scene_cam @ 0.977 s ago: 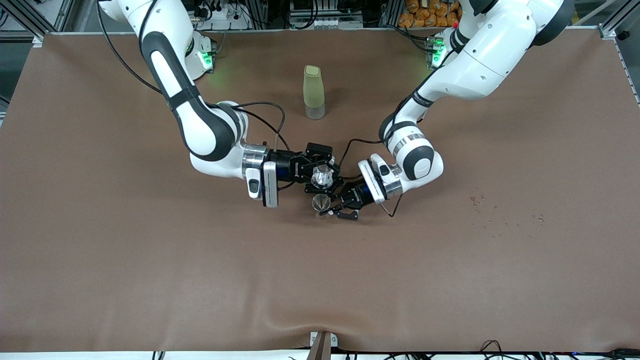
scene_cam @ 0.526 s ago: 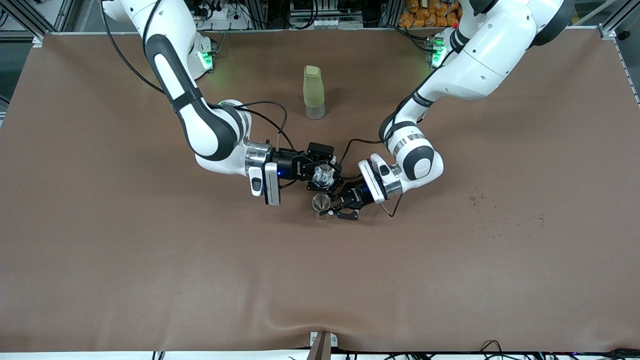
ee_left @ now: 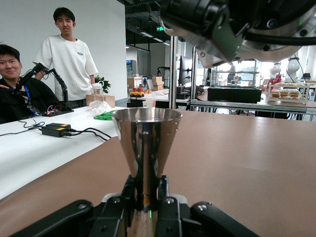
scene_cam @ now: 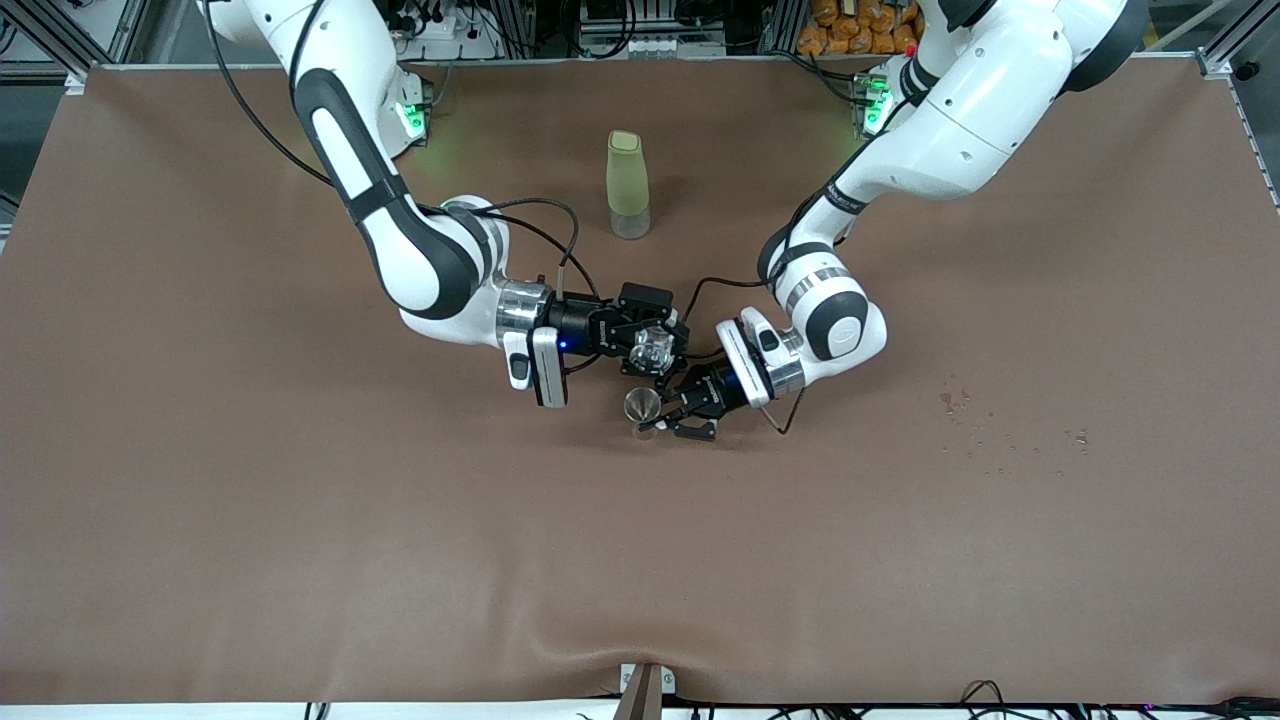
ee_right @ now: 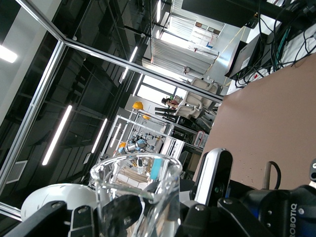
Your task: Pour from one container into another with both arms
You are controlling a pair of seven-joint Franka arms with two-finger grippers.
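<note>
the wide brown counter (scene_cam: 300,520) carries a tall pale green bottle (scene_cam: 628,184) standing nearer the robot bases, not touched. the white right arm (scene_cam: 400,230) has its right gripper (scene_cam: 652,347) with fingers closed on a clear glass beaker (scene_cam: 650,348), tilted and held over the small shiny steel funnel-shaped cup (scene_cam: 641,404). the white left arm (scene_cam: 850,320) keeps the left gripper (scene_cam: 668,418) low, fingers clamped on the narrow waist of this cup, which stands upright. i judge the pouring step is in hand; next the beaker needs more tilt, with its lip directly above the cup mouth.
</note>
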